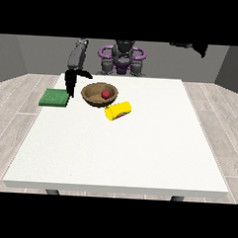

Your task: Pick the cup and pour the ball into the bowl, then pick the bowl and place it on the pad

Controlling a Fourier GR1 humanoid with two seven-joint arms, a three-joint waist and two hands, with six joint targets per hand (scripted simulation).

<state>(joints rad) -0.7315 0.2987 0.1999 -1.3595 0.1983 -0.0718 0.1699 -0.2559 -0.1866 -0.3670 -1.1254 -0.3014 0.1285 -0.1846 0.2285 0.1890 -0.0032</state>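
A brown wooden bowl (98, 95) stands on the white table (124, 151) with a red ball (106, 94) inside it. A yellow cup (118, 111) lies on its side just in front of the bowl at its right, touching no hand. A green pad (55, 98) lies flat at the left of the bowl. The hand at the view's left (71, 83) hangs fingers down between pad and bowl, just left of the bowl's rim, holding nothing. The hand at the view's right (200, 48) is raised high at the top right, far from everything.
The robot's torso (122, 59) stands behind the table's far edge. The table's front half bears nothing. Grey plank floor surrounds the table.
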